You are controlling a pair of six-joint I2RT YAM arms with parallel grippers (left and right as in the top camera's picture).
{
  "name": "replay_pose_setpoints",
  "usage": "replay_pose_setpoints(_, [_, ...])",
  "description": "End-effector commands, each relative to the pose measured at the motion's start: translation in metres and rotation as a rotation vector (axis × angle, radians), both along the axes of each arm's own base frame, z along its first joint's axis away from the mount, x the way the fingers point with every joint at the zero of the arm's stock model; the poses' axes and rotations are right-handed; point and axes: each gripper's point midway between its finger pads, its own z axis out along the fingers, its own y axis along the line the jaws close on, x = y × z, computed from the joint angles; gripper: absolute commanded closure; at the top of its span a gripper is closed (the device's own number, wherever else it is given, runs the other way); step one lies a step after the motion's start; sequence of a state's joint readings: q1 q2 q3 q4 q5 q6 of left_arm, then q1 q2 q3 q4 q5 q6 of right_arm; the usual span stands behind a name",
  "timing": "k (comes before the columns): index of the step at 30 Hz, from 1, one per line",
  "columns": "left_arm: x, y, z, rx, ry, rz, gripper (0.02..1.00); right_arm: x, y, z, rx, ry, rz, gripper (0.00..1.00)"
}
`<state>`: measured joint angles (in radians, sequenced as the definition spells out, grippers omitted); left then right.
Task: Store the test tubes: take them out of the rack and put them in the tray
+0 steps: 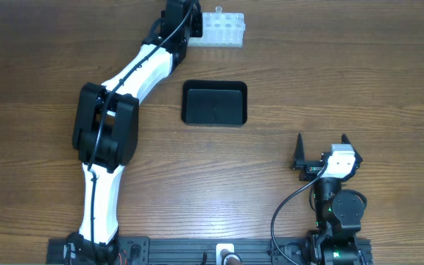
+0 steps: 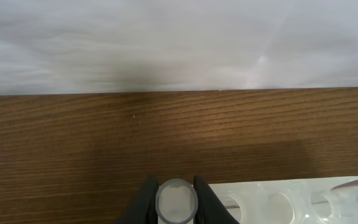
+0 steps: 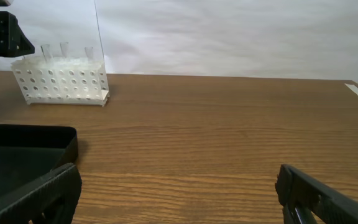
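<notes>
A clear test tube rack (image 1: 224, 29) stands at the far edge of the table, with a few tubes (image 3: 63, 50) upright in it. My left gripper (image 1: 188, 23) is at the rack's left end. Its fingers are shut on a test tube (image 2: 177, 202), seen rim-on, beside the rack's empty holes (image 2: 279, 204). The black tray (image 1: 214, 103) lies empty nearer the middle of the table. My right gripper (image 1: 321, 152) stands open over bare wood near its base, well clear of the tray (image 3: 23, 152) and the rack (image 3: 61, 81).
A white wall (image 2: 179, 43) rises right behind the rack at the table's far edge. Bare wooden tabletop (image 1: 344, 73) stretches to the right of the tray and rack.
</notes>
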<state>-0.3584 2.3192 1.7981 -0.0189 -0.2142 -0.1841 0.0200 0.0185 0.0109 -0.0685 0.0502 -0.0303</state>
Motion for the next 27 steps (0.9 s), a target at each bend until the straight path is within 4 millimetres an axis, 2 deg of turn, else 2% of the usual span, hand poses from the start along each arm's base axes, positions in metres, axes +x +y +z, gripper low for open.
replay_pose_setpoints(1, [-0.002,-0.006,0.071,-0.047,-0.109,-0.014,0.888,0.0,-0.001,-0.003,-0.001,0.005,-0.001,0.007])
replay_pose_setpoints(2, [-0.007,-0.005,0.101,-0.049,-0.15,-0.021,0.89,0.0,-0.001,-0.003,-0.001,0.005,-0.001,0.007])
replay_pose_setpoints(3, [-0.011,-0.004,0.118,-0.047,-0.173,-0.025,0.893,0.0,-0.001,-0.003,-0.001,0.005,-0.001,0.007])
replay_pose_setpoints(4, [-0.02,0.003,0.154,-0.055,-0.218,-0.009,0.897,0.0,-0.001,-0.003,-0.001,0.005,-0.001,0.007])
replay_pose_setpoints(7, [-0.042,0.012,0.211,-0.054,-0.285,-0.011,0.912,0.0,-0.001,-0.003,0.0,0.005,-0.001,0.007])
replay_pose_setpoints(10, [-0.064,0.016,0.242,-0.058,-0.297,-0.018,0.934,0.0,-0.001,-0.003,-0.001,0.005,-0.001,0.007])
replay_pose_setpoints(12, [-0.088,0.013,0.252,-0.046,-0.255,-0.04,0.958,0.0,-0.001,-0.003,-0.001,0.005,-0.001,0.009])
replay_pose_setpoints(14, [-0.108,0.004,0.245,-0.039,-0.185,-0.064,0.963,0.0,-0.001,-0.003,-0.001,0.005,-0.001,0.009])
replay_pose_setpoints(18, [-0.142,-0.016,0.209,-0.068,0.0,-0.067,0.969,0.0,-0.001,-0.003,-0.001,0.005,-0.001,0.007])
replay_pose_setpoints(20, [-0.161,-0.023,0.18,-0.084,0.124,-0.036,0.978,0.0,-0.001,-0.003,-0.001,0.005,-0.001,0.009])
replay_pose_setpoints(23, [-0.183,-0.02,0.137,-0.099,0.267,0.074,0.976,0.0,-0.001,-0.003,0.0,0.005,-0.001,0.009])
replay_pose_setpoints(27, [-0.199,-0.021,0.086,-0.068,0.368,0.106,0.945,0.0,-0.001,-0.003,-0.001,0.005,-0.001,0.009])
